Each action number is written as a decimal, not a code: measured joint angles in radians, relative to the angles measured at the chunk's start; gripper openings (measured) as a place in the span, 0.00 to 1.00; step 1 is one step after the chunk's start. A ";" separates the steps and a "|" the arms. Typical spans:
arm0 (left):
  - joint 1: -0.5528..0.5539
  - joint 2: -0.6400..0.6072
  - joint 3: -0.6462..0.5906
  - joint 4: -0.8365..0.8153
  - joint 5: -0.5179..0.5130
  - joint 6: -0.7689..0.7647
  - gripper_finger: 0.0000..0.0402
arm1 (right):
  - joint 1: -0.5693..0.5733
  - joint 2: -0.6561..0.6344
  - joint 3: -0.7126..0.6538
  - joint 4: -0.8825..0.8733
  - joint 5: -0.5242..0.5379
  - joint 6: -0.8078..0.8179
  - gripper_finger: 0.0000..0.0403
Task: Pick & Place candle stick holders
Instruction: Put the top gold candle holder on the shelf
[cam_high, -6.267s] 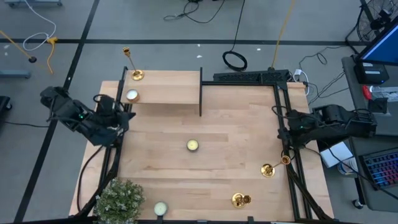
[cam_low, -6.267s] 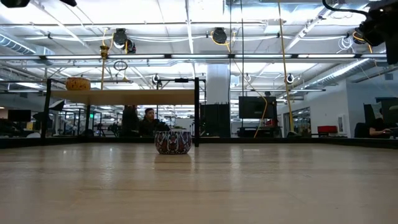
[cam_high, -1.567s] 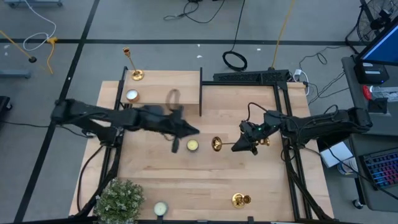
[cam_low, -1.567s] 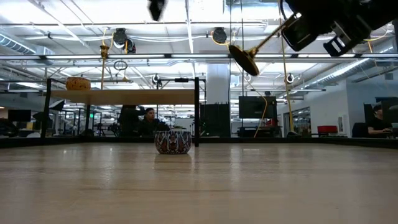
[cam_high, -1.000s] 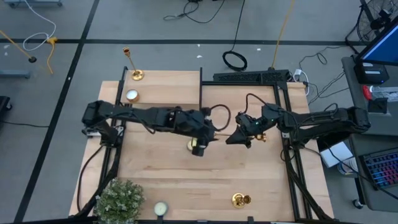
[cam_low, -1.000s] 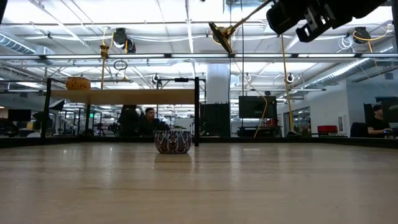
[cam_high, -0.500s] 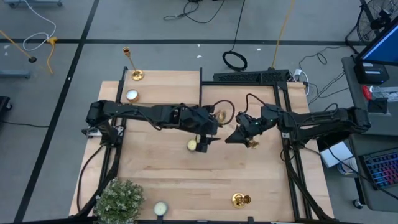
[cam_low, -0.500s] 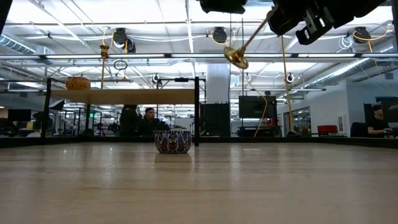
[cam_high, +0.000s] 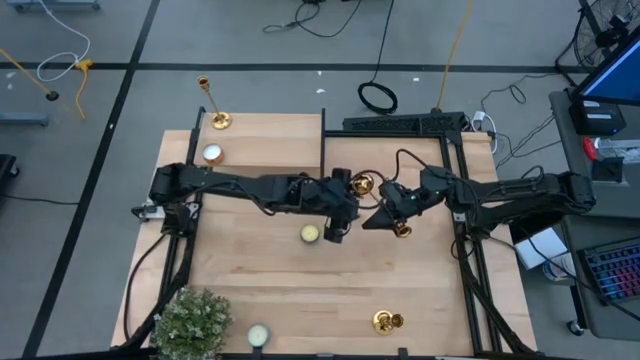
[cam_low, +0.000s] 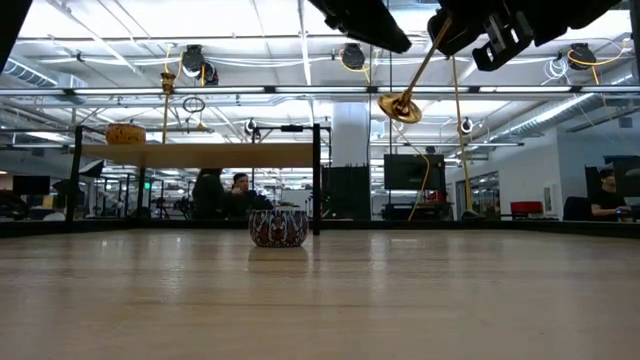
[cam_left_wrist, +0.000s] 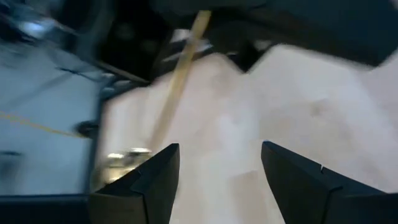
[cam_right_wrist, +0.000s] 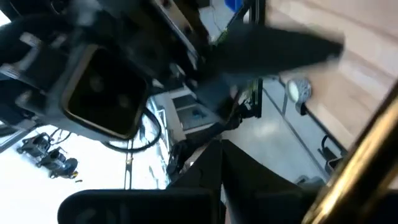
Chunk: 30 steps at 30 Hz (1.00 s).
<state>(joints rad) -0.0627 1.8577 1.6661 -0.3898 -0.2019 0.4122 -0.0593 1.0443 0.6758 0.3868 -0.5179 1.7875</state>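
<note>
My right gripper (cam_high: 385, 212) is shut on a gold candle stick holder (cam_high: 362, 184), held high over the table's middle; its flared base (cam_low: 400, 108) points down and left in the low view. My left gripper (cam_high: 347, 205) is open and empty right beside it, its fingers (cam_left_wrist: 155, 180) apart, with the stem (cam_left_wrist: 180, 74) and base just ahead of them. A second holder (cam_high: 211, 104) stands by its base on the raised shelf's far left corner. A third (cam_high: 387, 321) stands near the front right. My right gripper pinches the candle stick holder's thin stem (cam_low: 432, 50) toward its cup end, coming from the table's right. The fingers lie across the stem. The holder is lifted clear and tilted, its base lower and toward the left arm, its cup end (cam_high: 401, 229) behind the gripper.
A raised wooden shelf (cam_high: 270, 140) with a white tealight (cam_high: 212, 153) is at the far left. A yellow tealight (cam_high: 311, 233) lies under the left gripper. A greenish tealight (cam_high: 258, 335) and a plant (cam_high: 190, 320) are at the front left. Black frame posts (cam_high: 322, 150) stand around.
My left gripper has moved toward the table's right and far side, up to the held holder. My right gripper has moved up and in toward the table's middle and tipped the holder, so its base has swung lower.
</note>
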 joint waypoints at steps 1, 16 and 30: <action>-0.004 -0.007 0.000 0.012 -0.028 0.033 0.58 | 0.002 0.000 0.000 0.004 -0.006 0.004 0.00; 0.030 -0.018 0.000 0.119 0.080 0.083 0.41 | 0.049 -0.001 0.000 0.103 0.026 0.092 0.00; 0.041 -0.013 0.000 0.161 0.179 0.082 0.42 | 0.055 -0.001 0.064 0.109 0.046 0.089 0.00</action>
<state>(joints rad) -0.0219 1.8452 1.6665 -0.2285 -0.0231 0.4945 -0.0044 1.0435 0.7393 0.4960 -0.4717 1.8767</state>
